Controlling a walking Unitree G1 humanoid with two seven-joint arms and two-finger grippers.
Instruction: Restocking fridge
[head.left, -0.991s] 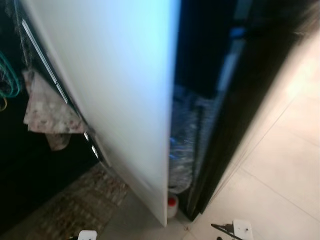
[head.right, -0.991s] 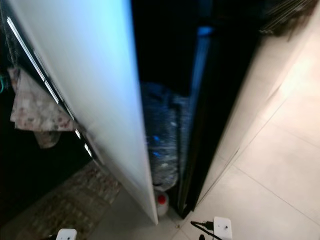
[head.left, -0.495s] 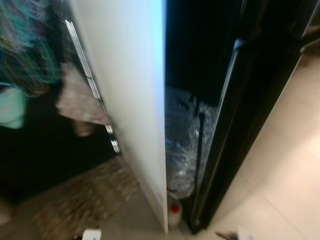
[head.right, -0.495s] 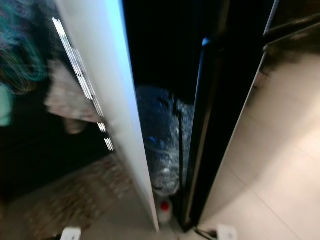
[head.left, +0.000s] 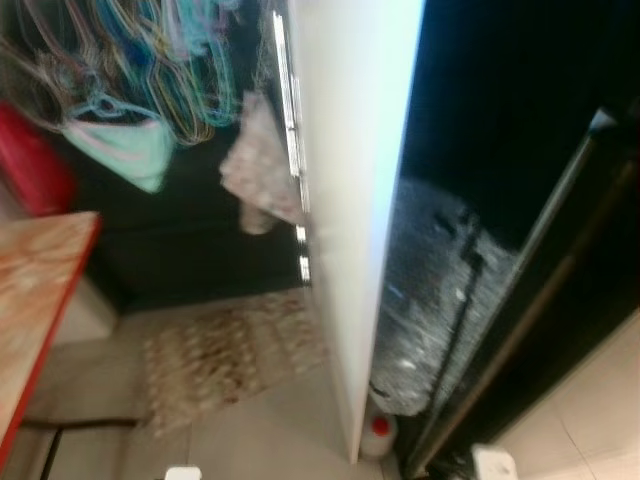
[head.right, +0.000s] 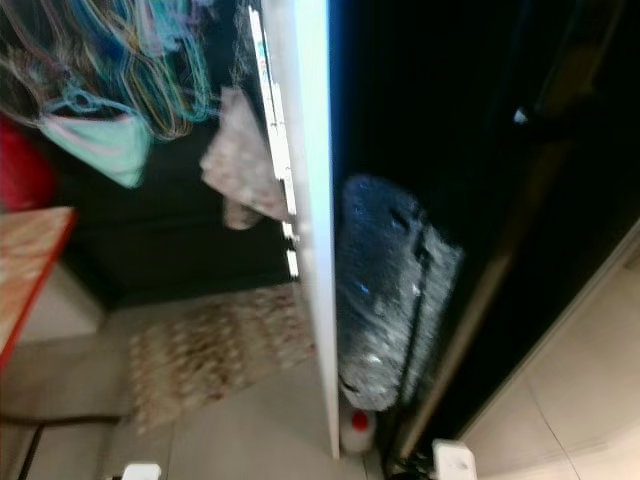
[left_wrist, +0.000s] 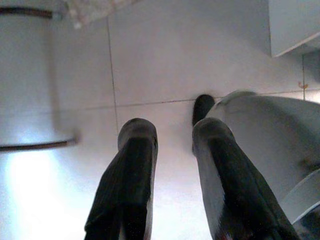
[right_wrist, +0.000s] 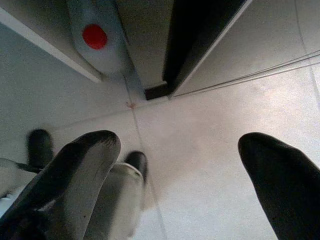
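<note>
1. Tall white fridge door stands ajar, seen edge-on, long axis vertical, thin edge facing the camera.
2. Dark fridge interior lies right of the door; a grey crinkled bundle sits low in the gap.
3. White red-capped jug stands on the tiled floor at the door's foot.
4. Left gripper hangs over floor, fingers slightly parted, empty.
5. Right gripper spread wide, empty.

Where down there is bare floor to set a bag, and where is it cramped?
Bare tile lies between the patterned rug and the white door, and right of the dark frame. The gap behind the door is crowded: a grey bundle with a red-capped bottle below it.
</note>
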